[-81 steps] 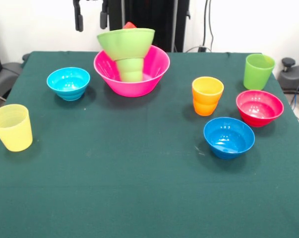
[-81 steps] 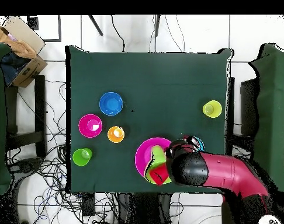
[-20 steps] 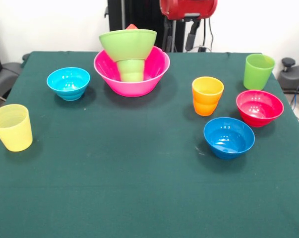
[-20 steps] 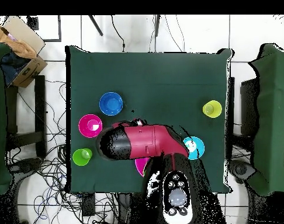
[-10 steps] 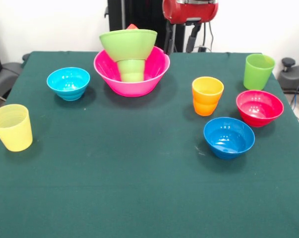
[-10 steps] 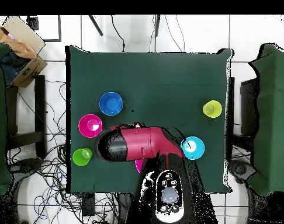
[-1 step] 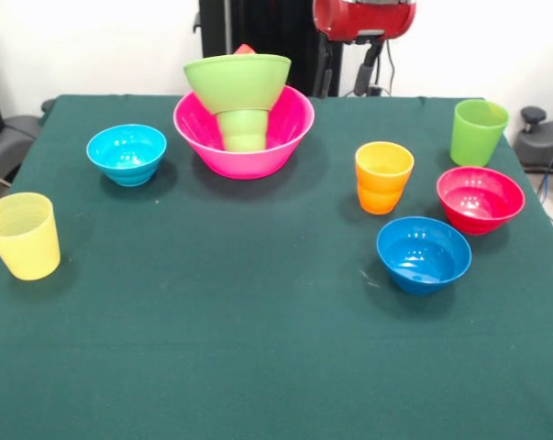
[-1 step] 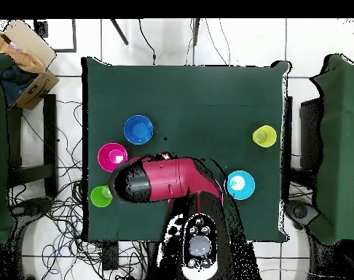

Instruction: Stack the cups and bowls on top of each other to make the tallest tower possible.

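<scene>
The front view shows the tower [image 7: 243, 112] at the table's [image 7: 258, 348] 12 o'clock. Overhead, the red arm [image 8: 169, 180] lies over it, pointing toward 9 o'clock. The pincer's state cannot be told.

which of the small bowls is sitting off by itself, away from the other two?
The light blue bowl. It stands alone next to the large pink bowl, while the darker blue bowl and magenta bowl sit close together across the table.
</scene>
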Motion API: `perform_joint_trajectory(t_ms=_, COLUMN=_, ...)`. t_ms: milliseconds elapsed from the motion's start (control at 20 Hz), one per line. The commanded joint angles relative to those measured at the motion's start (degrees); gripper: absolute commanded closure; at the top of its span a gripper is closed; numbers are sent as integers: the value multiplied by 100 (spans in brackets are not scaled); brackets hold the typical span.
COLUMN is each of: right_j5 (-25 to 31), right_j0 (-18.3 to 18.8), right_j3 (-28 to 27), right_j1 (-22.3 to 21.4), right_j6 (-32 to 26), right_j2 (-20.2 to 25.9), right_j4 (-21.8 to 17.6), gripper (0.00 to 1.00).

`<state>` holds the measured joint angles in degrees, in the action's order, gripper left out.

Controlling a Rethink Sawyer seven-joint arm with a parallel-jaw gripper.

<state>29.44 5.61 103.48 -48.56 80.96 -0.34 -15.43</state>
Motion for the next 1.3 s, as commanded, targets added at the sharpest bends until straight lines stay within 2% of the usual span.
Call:
perform_joint_trajectory(t_ms=50, right_j5=149, right_j0=115, right_j3=-295, right_j1=325, right_j6=738, right_j2=183, right_j4=60, gripper=0)
perform_joint_trajectory(t_ms=100, right_j5=-64, right_j0=298, right_j3=-244, right_j1=416, right_j6=762, right_j2=259, right_j4=148, gripper=0)
perform_joint_trajectory(t_ms=150, right_j5=-608, right_j0=624, right_j3=-93, right_j1=409, right_j6=791, right_j2=500, right_j4=314, gripper=0)
perform_joint_trajectory(t_ms=200, right_j5=-1388, right_j0=1165, right_j3=211, right_j1=332, right_j6=741, right_j2=1018, right_j4=462, gripper=0)
perform_joint_trajectory(t_ms=250, right_j5=-1900, right_j0=1695, right_j3=468, right_j1=313, right_j6=639, right_j2=1579, right_j4=503, gripper=0)
perform_joint_trajectory(t_ms=300, right_j5=-2305, right_j0=2084, right_j3=629, right_j1=349, right_j6=592, right_j2=2002, right_j4=404, gripper=0)
perform_joint_trajectory(t_ms=400, right_j5=-2773, right_j0=2533, right_j3=802, right_j1=429, right_j6=609, right_j2=2474, right_j4=131, gripper=0)
perform_joint_trajectory(t_ms=550, right_j5=-2809, right_j0=2975, right_j3=926, right_j1=423, right_j6=610, right_j2=2924, right_j4=-54, gripper=0)
perform_joint_trajectory(t_ms=800, right_j5=-2979, right_j0=4014, right_j3=1280, right_j1=558, right_j6=605, right_j2=4176, right_j4=-274, gripper=0)
perform_joint_trajectory(t_ms=900, right_j5=-3011, right_j0=4088, right_j3=1324, right_j1=584, right_j6=589, right_j2=4280, right_j4=-319, gripper=0)
perform_joint_trajectory(t_ms=1150, right_j5=-2920, right_j0=3778, right_j3=1230, right_j1=435, right_j6=620, right_j2=4010, right_j4=-242, gripper=0)
perform_joint_trajectory(t_ms=1300, right_j5=-2959, right_j0=3732, right_j3=1230, right_j1=443, right_j6=604, right_j2=3991, right_j4=-285, gripper=0)
